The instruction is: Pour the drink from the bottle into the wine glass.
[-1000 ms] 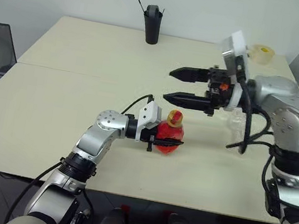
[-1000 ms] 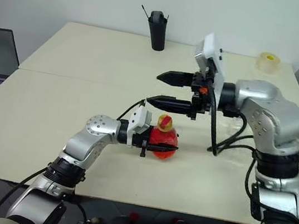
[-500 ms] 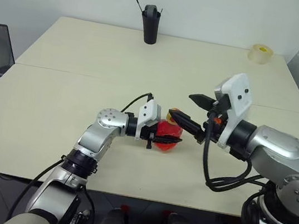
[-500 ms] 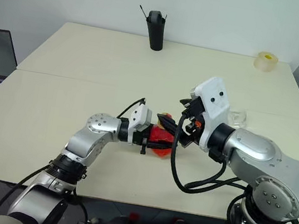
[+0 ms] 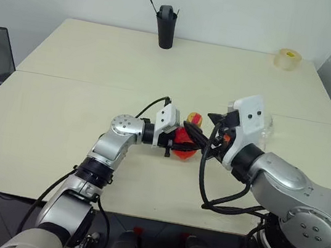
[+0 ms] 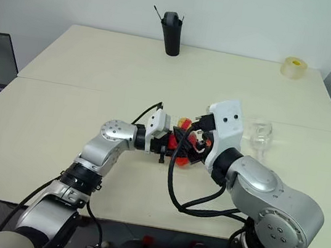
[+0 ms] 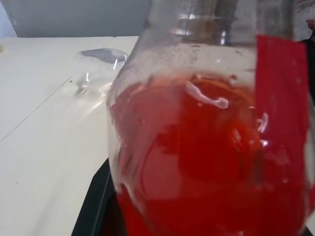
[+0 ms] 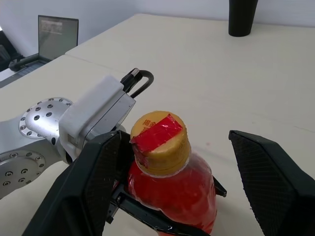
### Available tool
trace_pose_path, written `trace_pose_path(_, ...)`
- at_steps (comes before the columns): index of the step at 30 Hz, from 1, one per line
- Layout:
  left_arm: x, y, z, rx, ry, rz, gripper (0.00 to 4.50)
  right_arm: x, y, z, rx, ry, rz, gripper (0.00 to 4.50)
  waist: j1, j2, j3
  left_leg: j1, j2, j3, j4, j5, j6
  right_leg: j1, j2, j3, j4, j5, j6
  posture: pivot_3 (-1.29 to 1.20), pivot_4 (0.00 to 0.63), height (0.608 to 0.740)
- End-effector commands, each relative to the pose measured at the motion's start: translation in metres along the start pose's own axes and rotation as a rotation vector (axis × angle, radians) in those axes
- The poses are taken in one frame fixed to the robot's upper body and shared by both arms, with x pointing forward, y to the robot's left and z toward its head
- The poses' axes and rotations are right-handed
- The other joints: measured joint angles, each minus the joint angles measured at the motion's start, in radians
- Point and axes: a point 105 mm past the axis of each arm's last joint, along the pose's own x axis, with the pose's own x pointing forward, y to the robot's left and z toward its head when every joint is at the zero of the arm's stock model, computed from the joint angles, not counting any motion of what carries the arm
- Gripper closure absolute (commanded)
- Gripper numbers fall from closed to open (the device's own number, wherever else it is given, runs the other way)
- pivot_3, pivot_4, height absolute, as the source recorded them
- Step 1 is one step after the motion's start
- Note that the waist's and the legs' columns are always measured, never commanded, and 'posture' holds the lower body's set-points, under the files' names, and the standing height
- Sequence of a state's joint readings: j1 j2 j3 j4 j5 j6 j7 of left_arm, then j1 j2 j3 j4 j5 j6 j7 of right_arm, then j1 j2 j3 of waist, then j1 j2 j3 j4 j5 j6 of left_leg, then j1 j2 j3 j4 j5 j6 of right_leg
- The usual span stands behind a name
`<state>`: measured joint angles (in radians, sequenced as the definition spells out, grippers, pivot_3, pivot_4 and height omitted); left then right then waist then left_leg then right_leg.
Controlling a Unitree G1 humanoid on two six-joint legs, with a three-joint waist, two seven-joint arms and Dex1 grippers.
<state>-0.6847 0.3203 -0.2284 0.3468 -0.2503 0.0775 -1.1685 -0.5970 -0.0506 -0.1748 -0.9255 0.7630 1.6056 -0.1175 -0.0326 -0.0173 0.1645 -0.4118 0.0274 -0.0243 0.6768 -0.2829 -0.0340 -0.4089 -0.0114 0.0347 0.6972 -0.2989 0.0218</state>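
From the head views, the bottle (image 5: 185,143) stands upright on the tabletop (image 5: 87,62) near its middle, pinched low on its body by the left tool (image 5: 178,146); the right tool (image 5: 200,136) has its fingers spread wide to either side of the neck, and the wine glass (image 6: 259,135) stands apart beyond the right arm. The left wrist view has the drink (image 7: 206,162) filling the rounded body, with the glass visible farther off. The right wrist view looks down on the yellowish cap (image 8: 160,137), a red strip across it, between the right tool's parted fingers, neither touching it. The cap is still on, so it likely has to come off first; if the right tool closes off-centre or twists hard, the low grip may let the bottle spin or tip and spill. A second earlier the right tool hung higher and farther back over the tabletop; it has since dropped and swung in around the cap, while the left kept its clamp.
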Motion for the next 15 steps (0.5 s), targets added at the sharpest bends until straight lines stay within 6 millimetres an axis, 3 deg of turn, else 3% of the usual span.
trace_pose_path(1,0.0008,0.0049,0.0195,0.067,-0.052,0.003,2.84,-0.0039,-0.0015,0.0079,-0.018,-0.04,-0.037,0.75,0.0,0.0,0.0,0.0,0.0,0.0,0.0,0.0,0.0,0.0,0.0,0.0,0.0,0.0,0.0,0.0,0.15,0.74)
trace_pose_path(4,0.0013,0.0048,0.0189,0.067,-0.052,0.003,2.84,-0.0036,-0.0034,0.0081,-0.022,-0.037,-0.046,1.12,0.0,0.0,0.0,0.0,0.0,0.0,0.0,0.0,0.0,0.0,0.0,0.0,0.0,0.0,0.0,0.0,0.15,0.74)
trace_pose_path(11,0.0006,0.005,0.019,0.068,-0.053,0.008,2.85,-0.0013,-0.0022,0.004,-0.018,-0.014,-0.03,3.27,-0.001,0.0,0.0,0.0,0.0,0.0,0.0,0.0,0.0,0.0,0.001,0.0,0.0,0.0,0.0,0.0,0.15,0.74)
trace_pose_path(15,0.0001,0.0047,0.019,0.069,-0.052,0.01,2.85,-0.0003,-0.0039,0.0069,-0.019,-0.018,-0.024,3.28,-0.001,0.0,0.0,0.0,0.0,0.0,0.0,0.0,0.0,0.0,0.001,0.0,0.0,0.0,0.0,0.0,0.15,0.74)
